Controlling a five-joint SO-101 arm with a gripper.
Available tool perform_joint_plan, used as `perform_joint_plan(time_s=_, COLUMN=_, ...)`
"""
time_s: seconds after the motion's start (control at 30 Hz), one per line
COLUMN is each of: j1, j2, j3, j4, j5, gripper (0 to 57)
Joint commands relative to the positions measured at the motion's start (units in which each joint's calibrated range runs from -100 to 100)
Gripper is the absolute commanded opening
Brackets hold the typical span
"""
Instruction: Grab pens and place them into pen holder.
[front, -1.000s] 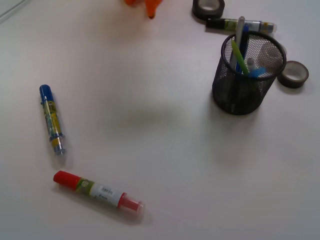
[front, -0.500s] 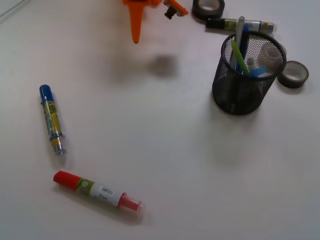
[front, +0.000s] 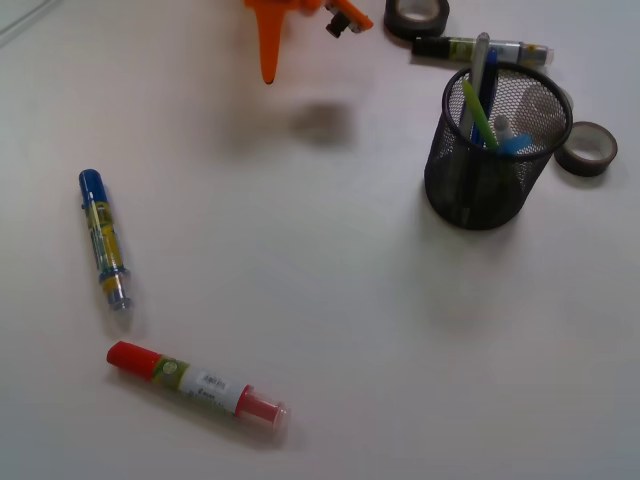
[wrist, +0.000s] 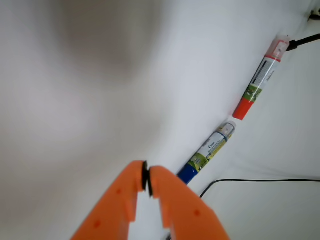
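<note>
The black wire-mesh pen holder (front: 495, 150) stands at the right of the front view. Several pens stick out of it, among them a bright green one (front: 479, 113), a silver one (front: 479, 65) and a light blue one (front: 516, 143). My orange gripper (front: 268, 72) hangs at the top edge, well left of the holder, above bare table. In the wrist view the gripper (wrist: 146, 176) is shut, its tips touching with nothing between them.
A blue-capped yellow marker (front: 104, 238) and a red-capped marker (front: 195, 381) lie at the left and front. Another marker (front: 482, 49) lies behind the holder. Dark tape rolls sit at the back (front: 417, 17) and the right (front: 586, 148). A black cable (wrist: 260, 181) crosses the wrist view.
The gripper has come down from the top edge into view and its shadow has shifted toward the back. Pens, holder and markers have not moved.
</note>
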Motion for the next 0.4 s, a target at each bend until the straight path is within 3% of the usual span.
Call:
perform_joint_plan(time_s=0.0, j1=-0.15, j2=-2.20, j3=0.25, j4=0.83, j5=0.10, gripper=0.5)
perform_joint_plan(time_s=0.37, j1=-0.15, j2=-2.03, j3=0.25, j4=0.83, j5=0.10, gripper=0.5)
